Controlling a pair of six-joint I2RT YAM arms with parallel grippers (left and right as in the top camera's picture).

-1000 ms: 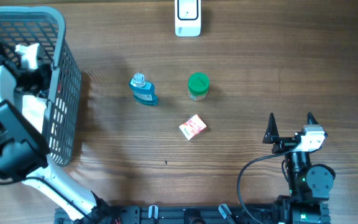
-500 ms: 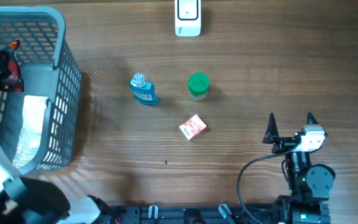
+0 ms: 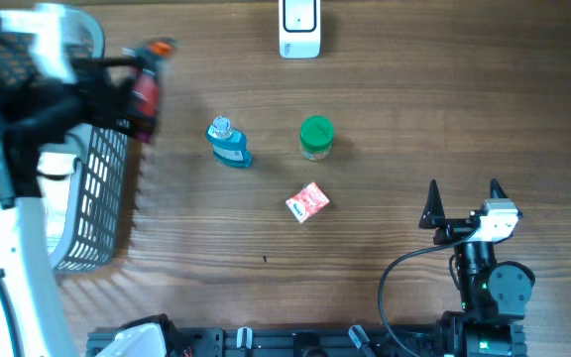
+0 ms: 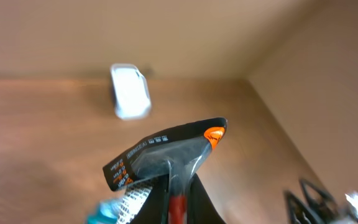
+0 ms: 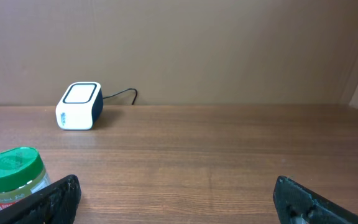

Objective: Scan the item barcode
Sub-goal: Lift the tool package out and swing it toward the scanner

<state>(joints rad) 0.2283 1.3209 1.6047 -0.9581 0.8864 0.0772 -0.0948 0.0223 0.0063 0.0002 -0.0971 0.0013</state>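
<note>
My left gripper [image 3: 130, 91] is shut on a blister-packed item [image 3: 147, 84] with a black, orange and red card. It hangs blurred in the air just right of the basket [image 3: 87, 198]. In the left wrist view the item [image 4: 166, 152] sticks up from between my left gripper's [image 4: 178, 200] jaws, its printed card edge showing. The white barcode scanner [image 3: 299, 28] stands at the table's far edge, beyond the item [image 4: 130, 91] and far left in the right wrist view [image 5: 79, 106]. My right gripper [image 3: 462, 203] rests open and empty at the near right [image 5: 179, 199].
A blue bottle [image 3: 228, 142], a green-lidded jar [image 3: 316, 137] and a small red-and-white packet [image 3: 307, 202] stand on the wooden table between the arms. The grey basket holds a white item. The jar [image 5: 14, 177] also sits well to the left of my right gripper.
My left arm has come up out of the basket and swung right over its rim, carrying the item. The right arm has not moved.
</note>
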